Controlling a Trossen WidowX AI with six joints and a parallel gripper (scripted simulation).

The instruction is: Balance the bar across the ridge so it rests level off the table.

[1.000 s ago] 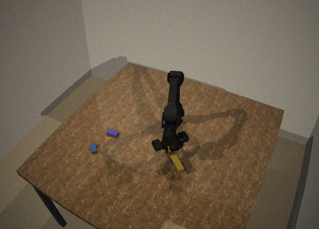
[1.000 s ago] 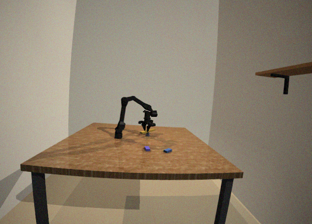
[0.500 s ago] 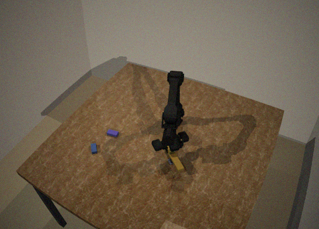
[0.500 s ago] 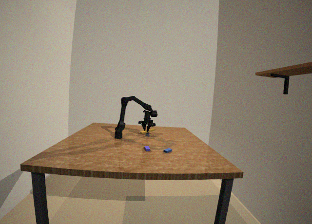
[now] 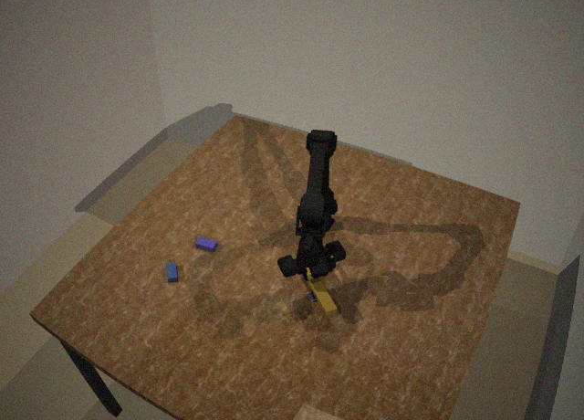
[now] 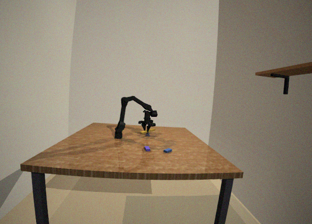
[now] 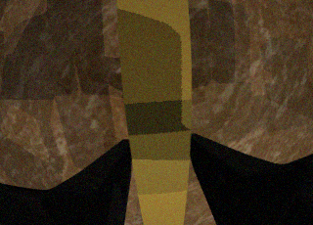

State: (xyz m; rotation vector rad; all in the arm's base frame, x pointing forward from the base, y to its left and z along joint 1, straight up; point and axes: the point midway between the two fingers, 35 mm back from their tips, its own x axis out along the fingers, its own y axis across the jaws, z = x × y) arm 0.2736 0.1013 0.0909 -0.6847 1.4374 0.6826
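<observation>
Yellow bar is lying between the hand's fingers, clamped or loose, can't tell; ridge is sitting below. Seemingly balancing; next move's needing level check, gentle release.

— What's the tabletop like?
— The brown, four-sided tabletop looks like wood, mottled, faintly glossy.
— And the long yellow bar?
— Smooth and matt, plastic-looking.
— The black jointed arm?
— Dark, mostly matt.
</observation>
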